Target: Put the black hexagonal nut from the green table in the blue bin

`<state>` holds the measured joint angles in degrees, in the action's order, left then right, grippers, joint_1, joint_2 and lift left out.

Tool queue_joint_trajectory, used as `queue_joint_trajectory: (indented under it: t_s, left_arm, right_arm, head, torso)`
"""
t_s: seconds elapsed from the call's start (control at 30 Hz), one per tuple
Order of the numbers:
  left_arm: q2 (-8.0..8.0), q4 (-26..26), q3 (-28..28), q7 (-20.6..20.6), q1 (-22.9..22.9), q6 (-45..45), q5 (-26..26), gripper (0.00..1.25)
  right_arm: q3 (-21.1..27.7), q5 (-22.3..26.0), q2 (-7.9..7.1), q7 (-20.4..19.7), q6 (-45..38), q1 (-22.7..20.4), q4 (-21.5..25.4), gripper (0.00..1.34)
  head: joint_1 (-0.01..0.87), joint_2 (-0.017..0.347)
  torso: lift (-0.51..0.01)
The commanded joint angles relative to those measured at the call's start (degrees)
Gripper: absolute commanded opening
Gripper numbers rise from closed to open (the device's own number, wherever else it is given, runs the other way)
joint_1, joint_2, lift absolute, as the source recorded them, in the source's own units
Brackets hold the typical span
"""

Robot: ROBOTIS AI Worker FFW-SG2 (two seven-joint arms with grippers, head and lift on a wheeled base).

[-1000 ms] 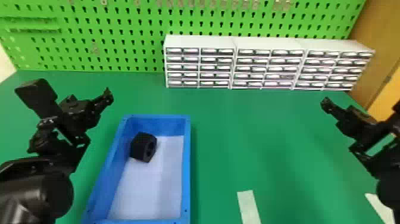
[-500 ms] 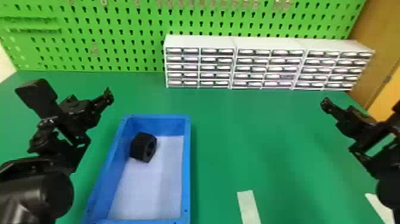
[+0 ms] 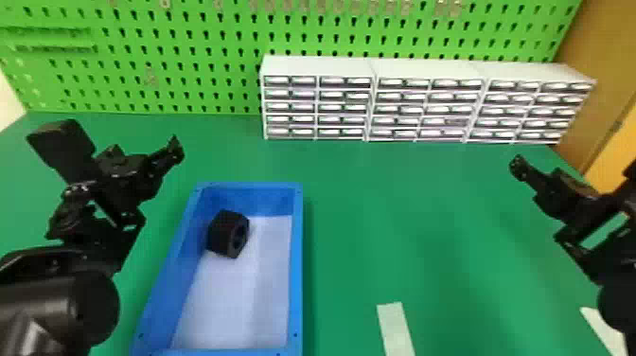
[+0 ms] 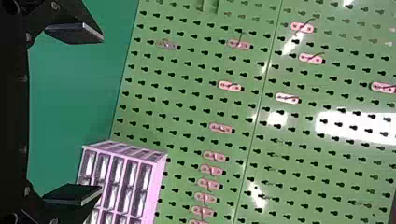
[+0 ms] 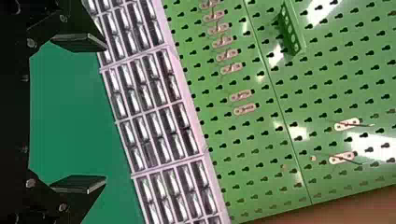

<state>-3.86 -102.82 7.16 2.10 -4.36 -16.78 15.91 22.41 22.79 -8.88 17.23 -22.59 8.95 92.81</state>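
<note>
Free lane over bench (image 3: 402, 227), right of blue bin (image 3: 297, 265). Bin open from above: near and right floor free, black hexagonal nut (image 3: 222, 236) blocks far left. Drawer cabinets (image 3: 426, 68), pegboard (image 3: 203, 66) wall off far side.

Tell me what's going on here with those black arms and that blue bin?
A two-armed robot has the job of putting a black hexagonal nut in the blue bin. The nut lies inside, near the bin's far end, so the job looks done. Nothing is being handled: the left gripper and right gripper are both open and empty, one at each side of the green table.
</note>
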Motion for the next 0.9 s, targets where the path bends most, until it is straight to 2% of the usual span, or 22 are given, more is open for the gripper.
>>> queue_joint_trajectory:
  t_s: [0.0,0.37,0.57,0.87]
  left_arm:
    - [-0.01,0.0,0.4,0.0,0.1,0.0,0.6,1.12]
    - [-0.01,0.1,0.9,0.0,0.2,0.0,2.7,1.12]
    - [-0.01,1.4,1.4,0.0,0.3,0.1,7.9,1.12]
    - [-0.01,1.6,1.4,0.0,0.4,0.1,7.5,1.12]
  right_arm:
    - [0.0,0.0,0.00,0.0,0.0,0.0,0.0,1.06]
    - [-0.2,0.0,0.00,0.0,0.0,0.0,0.0,1.06]
    - [-0.2,0.1,0.00,0.0,0.0,0.0,0.0,1.06]
    - [-0.3,0.1,0.00,0.0,0.0,0.0,0.0,1.06]
  head:
    - [0.692,0.009]
    - [0.692,0.009]
    - [0.692,0.009]
    - [0.692,0.009]
  torso:
    - [-0.097]
    - [-0.097]
    - [-0.097]
    - [-0.097]
